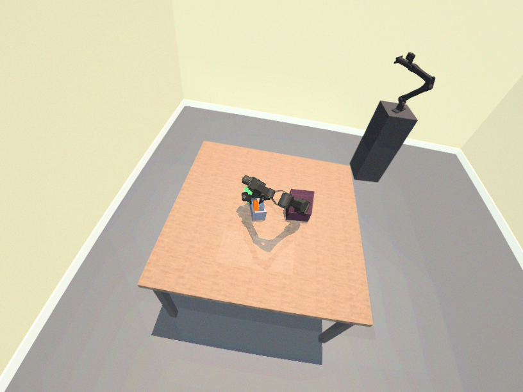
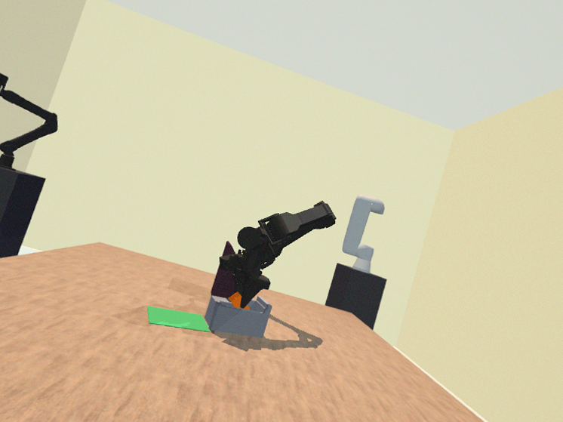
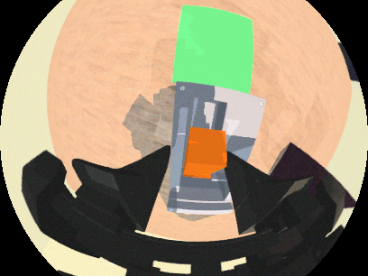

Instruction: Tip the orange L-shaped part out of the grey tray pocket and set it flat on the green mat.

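The orange L-shaped part (image 1: 256, 205) (image 2: 235, 298) (image 3: 205, 153) is tilted in the grey tray (image 1: 259, 216) (image 2: 239, 321) (image 3: 243, 107), its end toward the green mat raised above the rim. Its lower end is down in the tray, partly hidden. My gripper (image 2: 242, 304) (image 3: 197, 152) is open, fingertips low over the tray, one on each side of the part. In the wrist view a gap shows at the left finger, while the right fingertip is very close to the part; contact is unclear. The green mat (image 1: 248, 191) (image 2: 174, 318) (image 3: 214, 50) lies flat beside the tray.
A dark purple block (image 1: 307, 196) (image 2: 223, 283) (image 3: 302, 173) stands on the table (image 1: 261, 278) (image 2: 111, 366) beside the tray, under or near my arm's base. Another dark arm (image 1: 422, 75) (image 2: 29, 106) and a white arm (image 2: 355, 228) stand on pedestals away from the table.
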Tool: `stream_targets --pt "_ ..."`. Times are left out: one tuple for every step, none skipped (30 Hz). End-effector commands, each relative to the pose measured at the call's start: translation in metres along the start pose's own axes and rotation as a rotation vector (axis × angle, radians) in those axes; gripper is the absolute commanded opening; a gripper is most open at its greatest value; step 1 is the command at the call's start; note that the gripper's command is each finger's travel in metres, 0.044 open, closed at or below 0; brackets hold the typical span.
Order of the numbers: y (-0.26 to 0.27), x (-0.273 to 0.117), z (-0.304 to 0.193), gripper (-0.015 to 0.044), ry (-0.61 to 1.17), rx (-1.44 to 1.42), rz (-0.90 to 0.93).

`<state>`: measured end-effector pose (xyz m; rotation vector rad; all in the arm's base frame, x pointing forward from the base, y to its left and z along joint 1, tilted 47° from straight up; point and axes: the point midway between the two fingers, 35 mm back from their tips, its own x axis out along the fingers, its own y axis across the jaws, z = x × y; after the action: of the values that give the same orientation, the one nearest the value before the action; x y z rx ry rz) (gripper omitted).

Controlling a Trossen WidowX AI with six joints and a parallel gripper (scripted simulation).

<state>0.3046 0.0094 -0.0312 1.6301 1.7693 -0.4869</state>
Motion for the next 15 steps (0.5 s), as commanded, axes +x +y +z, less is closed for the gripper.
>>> stream_targets --pt "0.0002 -0.0003 0.0001 0.0201 0.0 0.0 0.001" --pt "0.0002 -0.0003 0.0001 0.0175 0.0 0.0 0.001" --pt "0.0002 -0.0003 0.0001 0.0168 0.0 0.0 0.001" --pt "0.0002 -0.0003 0.0001 0.0162 0.0 0.0 0.001" --pt "0.0002 -0.0003 0.0001 0.0155 0.0 0.0 0.001" --pt "0.0002 -0.0003 0.0001 0.0148 0.0 0.0 0.001" --pt "0.0002 -0.0003 0.0001 0.0142 0.0 0.0 0.001" --pt "0.0002 -0.0003 0.0001 0.0135 0.0 0.0 0.001" --pt "0.0002 -0.0003 0.0001 0.0128 0.0 0.0 0.001" --pt "0.0002 -0.0003 0.0001 0.0122 0.0 0.0 0.001" --pt "0.0002 -0.0003 0.0001 0.0115 0.0 0.0 0.001" --pt "0.0002 -0.0003 0.0001 0.0108 0.0 0.0 0.001" --pt "0.0002 -0.0003 0.0001 0.0102 0.0 0.0 0.001" --pt "0.0002 -0.0003 0.0001 0.0095 0.0 0.0 0.001" --pt "0.0002 -0.0003 0.0001 0.0069 0.0 0.0 0.001"
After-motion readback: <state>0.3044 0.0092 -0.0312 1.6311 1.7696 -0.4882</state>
